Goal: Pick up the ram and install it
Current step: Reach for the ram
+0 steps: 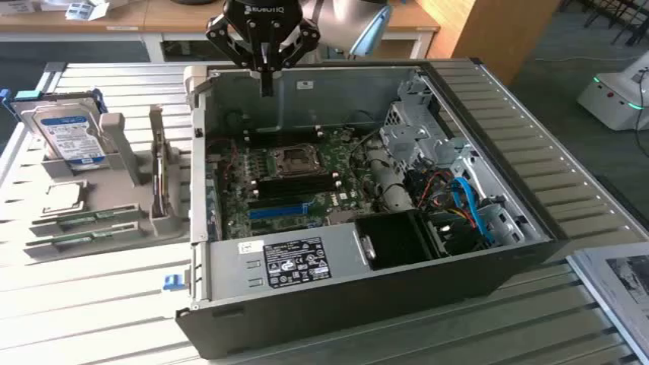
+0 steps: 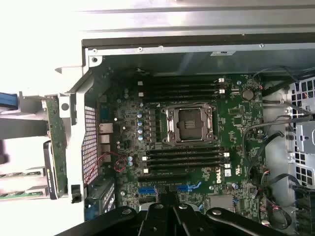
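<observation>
Logged as pick-up step, not begun: end effector (image 1: pixel 266 90) closed, empty, above far wall of computer case (image 1: pixel 355 304); ram (image 1: pixel 81 219) lying in grey holder (image 1: pixel 142 222) on desk (image 1: pixel 102 304) (exterior view's left), well apart; needs reach across, then opening.

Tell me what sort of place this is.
Probably a robotics lab for computer assembly: an open desktop case on a slatted metal table, a parts rack holding a hard drive, desks behind.

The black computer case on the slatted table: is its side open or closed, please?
Open: no side panel covers the black computer case, and the green motherboard inside lies exposed.
</observation>
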You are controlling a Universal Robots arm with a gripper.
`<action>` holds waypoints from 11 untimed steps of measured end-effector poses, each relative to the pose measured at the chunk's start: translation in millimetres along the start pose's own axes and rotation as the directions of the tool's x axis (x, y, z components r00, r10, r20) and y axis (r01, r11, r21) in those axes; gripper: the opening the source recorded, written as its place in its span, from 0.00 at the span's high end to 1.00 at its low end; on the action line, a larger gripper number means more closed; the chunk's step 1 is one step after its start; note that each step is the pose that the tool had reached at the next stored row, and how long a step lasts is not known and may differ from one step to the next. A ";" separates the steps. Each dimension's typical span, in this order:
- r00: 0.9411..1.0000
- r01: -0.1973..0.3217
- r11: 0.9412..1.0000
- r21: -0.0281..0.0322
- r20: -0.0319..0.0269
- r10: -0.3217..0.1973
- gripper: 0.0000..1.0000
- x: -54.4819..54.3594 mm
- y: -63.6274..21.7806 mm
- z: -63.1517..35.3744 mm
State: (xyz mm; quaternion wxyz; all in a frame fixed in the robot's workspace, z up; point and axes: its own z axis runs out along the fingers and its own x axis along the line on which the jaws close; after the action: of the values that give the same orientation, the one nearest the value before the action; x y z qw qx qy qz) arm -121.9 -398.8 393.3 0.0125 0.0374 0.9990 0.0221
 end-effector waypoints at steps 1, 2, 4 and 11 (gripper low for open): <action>1.000 0.000 1.000 0.000 0.000 0.000 0.90 0.0 0.0 0.0; 1.000 0.000 1.000 0.000 0.000 0.000 0.90 0.0 0.0 0.0; 1.000 0.000 1.000 0.000 0.000 0.000 0.90 0.4 0.0 -0.1; 1.000 0.000 1.000 0.000 0.000 0.000 0.90 2.7 -0.2 -0.1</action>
State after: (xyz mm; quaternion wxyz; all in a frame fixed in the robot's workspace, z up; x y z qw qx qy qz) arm -124.6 -398.9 393.3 0.0125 0.0374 0.9990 0.0221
